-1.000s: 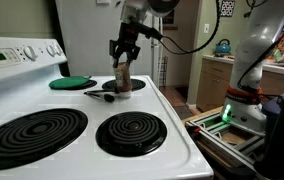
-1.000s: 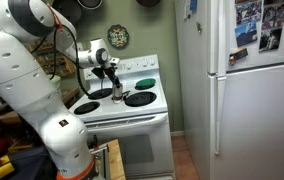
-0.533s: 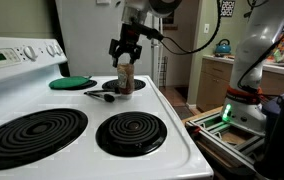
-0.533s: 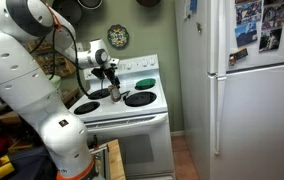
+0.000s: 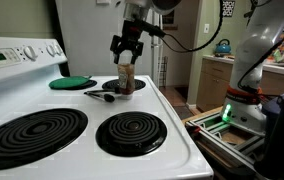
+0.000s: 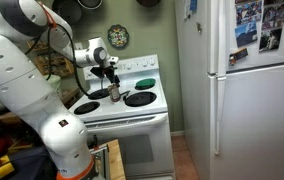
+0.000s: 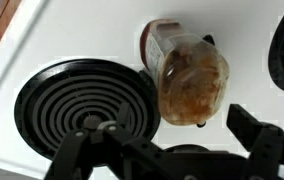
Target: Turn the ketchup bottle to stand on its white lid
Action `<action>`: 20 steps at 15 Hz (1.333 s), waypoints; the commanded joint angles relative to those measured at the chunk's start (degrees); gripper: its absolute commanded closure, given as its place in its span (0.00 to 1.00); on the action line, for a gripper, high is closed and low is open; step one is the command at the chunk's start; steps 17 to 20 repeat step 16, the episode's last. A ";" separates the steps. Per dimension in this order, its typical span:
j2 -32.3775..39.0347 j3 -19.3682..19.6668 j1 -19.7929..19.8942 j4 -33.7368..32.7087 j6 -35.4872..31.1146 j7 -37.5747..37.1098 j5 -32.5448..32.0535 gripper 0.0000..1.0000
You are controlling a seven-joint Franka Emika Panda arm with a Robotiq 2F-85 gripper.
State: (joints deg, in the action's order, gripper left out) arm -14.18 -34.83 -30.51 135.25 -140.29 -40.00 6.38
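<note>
The ketchup bottle (image 5: 125, 78) stands upright near the back of the white stove top (image 5: 177, 125), also seen in an exterior view (image 6: 115, 93). My gripper (image 5: 128, 55) hangs just above it, open, jaws spread wider than the bottle and not touching it. From the wrist view I look straight down on the bottle's upper end (image 7: 192, 78), brownish and translucent, between my gripper's (image 7: 172, 140) two dark fingers (image 7: 254, 128). I cannot make out the white lid; the bottle's lower end looks dark red.
A black utensil (image 5: 102, 96) lies just beside the bottle. A green round item (image 5: 72, 82) sits on the back burner. Two black coil burners (image 5: 130, 131) fill the front. A fridge (image 6: 247, 90) stands beside the stove, and the stove's front edge is near.
The jaws have opened off the bottle and the gripper has lifted slightly. The bottle stays standing where it was.
</note>
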 commanded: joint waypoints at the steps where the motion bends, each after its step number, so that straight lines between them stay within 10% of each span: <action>1: -6.04 2.14 -0.52 0.18 6.70 6.11 5.77 0.00; 9: -14.39 10.45 -1.73 0.04 11.47 20.34 19.93 0.00; 20: -11.89 7.48 0.63 -2.05 12.70 18.13 16.74 0.00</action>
